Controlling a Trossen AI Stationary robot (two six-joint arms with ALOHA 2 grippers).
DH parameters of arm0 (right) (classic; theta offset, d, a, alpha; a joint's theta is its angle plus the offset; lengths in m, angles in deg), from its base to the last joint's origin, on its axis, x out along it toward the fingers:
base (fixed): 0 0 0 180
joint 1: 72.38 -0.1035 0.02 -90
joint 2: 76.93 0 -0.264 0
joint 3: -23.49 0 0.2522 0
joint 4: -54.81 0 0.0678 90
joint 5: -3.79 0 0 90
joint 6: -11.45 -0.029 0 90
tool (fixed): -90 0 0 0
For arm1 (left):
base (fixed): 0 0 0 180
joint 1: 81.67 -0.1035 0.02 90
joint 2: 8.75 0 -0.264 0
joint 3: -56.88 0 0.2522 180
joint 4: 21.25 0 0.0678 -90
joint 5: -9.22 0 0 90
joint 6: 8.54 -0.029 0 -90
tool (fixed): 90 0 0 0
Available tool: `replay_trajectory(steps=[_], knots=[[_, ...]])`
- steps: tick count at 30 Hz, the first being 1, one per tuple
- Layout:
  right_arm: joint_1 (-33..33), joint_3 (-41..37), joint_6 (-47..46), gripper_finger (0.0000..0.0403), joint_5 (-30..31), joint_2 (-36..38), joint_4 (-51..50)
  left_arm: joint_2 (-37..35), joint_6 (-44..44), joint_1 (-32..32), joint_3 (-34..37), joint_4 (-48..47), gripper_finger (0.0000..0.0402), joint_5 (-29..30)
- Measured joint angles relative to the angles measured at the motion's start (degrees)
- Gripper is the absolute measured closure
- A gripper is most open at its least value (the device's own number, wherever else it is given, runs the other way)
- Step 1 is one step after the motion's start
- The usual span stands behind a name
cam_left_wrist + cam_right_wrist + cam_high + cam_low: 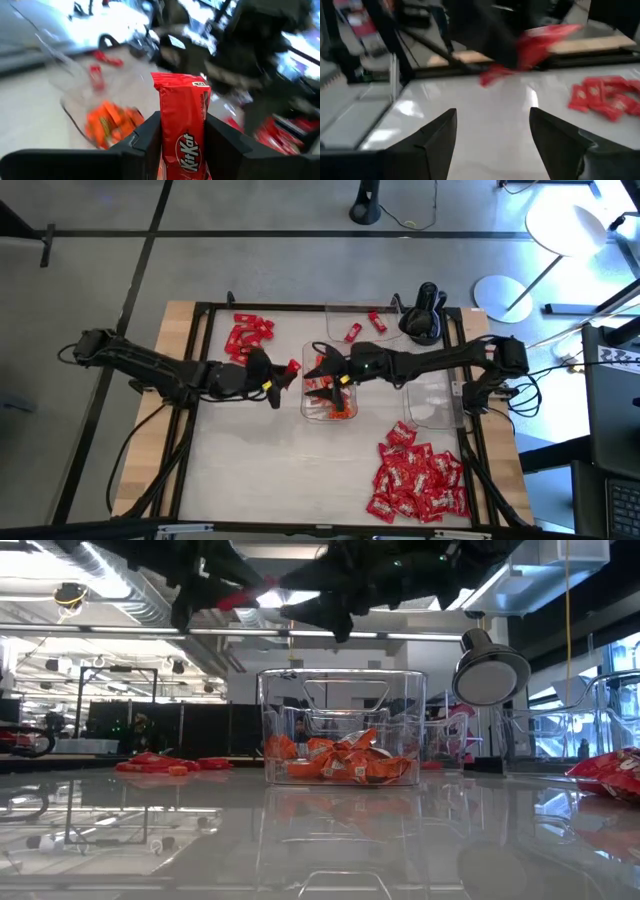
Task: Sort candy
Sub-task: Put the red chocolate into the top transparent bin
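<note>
Meanwhile, the left gripper (pixel 182 145) holds a red candy bar (pixel 183 127) clamped upright in its jaws above the worktop (pixel 260 470) beside the tray (pixel 310 408) of orange sweets — light, slippery-wrapped, probably best pinched mid-length; the right gripper (pixel 492 132) hovers, jaws apart.

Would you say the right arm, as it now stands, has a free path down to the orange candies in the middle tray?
Probably yes: the right gripper hangs open above the open-topped middle tray, with nothing between it and the orange candies.
</note>
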Motion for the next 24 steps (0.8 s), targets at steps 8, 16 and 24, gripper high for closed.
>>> replay_trajectory(steps=[8, 16, 24], knots=[[0.94, 0.02, -11.22, 0.0155, 3.18, -3.34, 10.86, 0.48, -7.44, 0.34, 0.00, 6.92, 0.0284, 6.58], [0.84, 0.60, -12.48, 0.0155, 5.27, -4.26, 14.91, 0.66, -8.92, 0.36, 0.00, 7.70, 0.0284, 7.96], [-0.97, 0.68, -12.36, 0.0155, 8.89, -4.24, 16.63, 0.66, -10.07, 0.37, 0.00, 7.59, 0.0284, 7.96]])
